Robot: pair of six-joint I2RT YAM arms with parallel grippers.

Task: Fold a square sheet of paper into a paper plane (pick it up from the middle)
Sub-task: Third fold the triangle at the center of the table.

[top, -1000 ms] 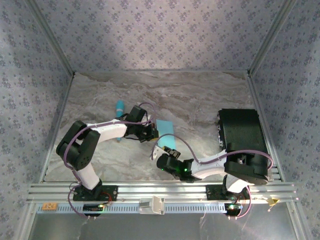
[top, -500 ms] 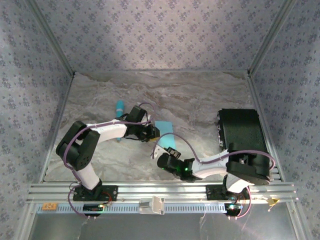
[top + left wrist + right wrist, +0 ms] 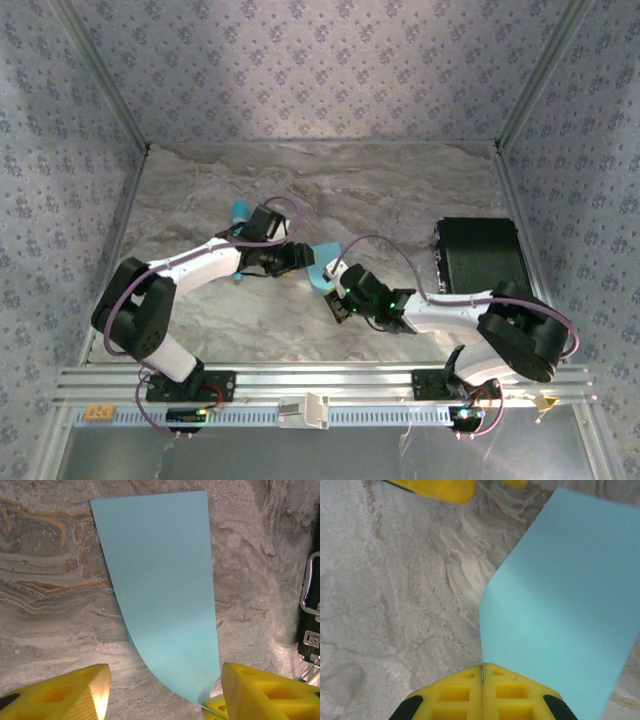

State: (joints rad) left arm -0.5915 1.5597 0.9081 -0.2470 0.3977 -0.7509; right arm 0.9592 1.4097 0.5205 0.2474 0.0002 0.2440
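One sheet is the thing at stake here: the square sheet of paper point(image 3: 160, 590), thin, matte and an even light cyan-blue. It carries no print or marking. In the left wrist view it reads as a tall band, taller than wide, with a straight top edge at 12 o'clock and crisp corners. Its long body bows in a smooth curve down toward 5 o'clock. A thin, darker sliver of the same colour peeks out along its left edge about halfway down. The lower part is lifted off the marbled worktop point(image 3: 45, 605), and a soft shadow lies beside it.

The left gripper point(image 3: 162, 692) has its yellow jaws spread wide, one at 7 o'clock and one at 5 o'clock of that view. The paper's lowest corner lies just beside the right-hand one.

The right gripper point(image 3: 483, 680) has its jaws pressed flat together, pinching the sheet's near edge. From there the paper fans up and away toward 1 o'clock.

From above, the sheet sits near the middle of the worktop. The left gripper is at its 9 o'clock and the right gripper at its 5 o'clock. A turquoise stick point(image 3: 240, 211) lies farther out toward 10 o'clock. A black box point(image 3: 480, 256) stands well apart at 3 o'clock.
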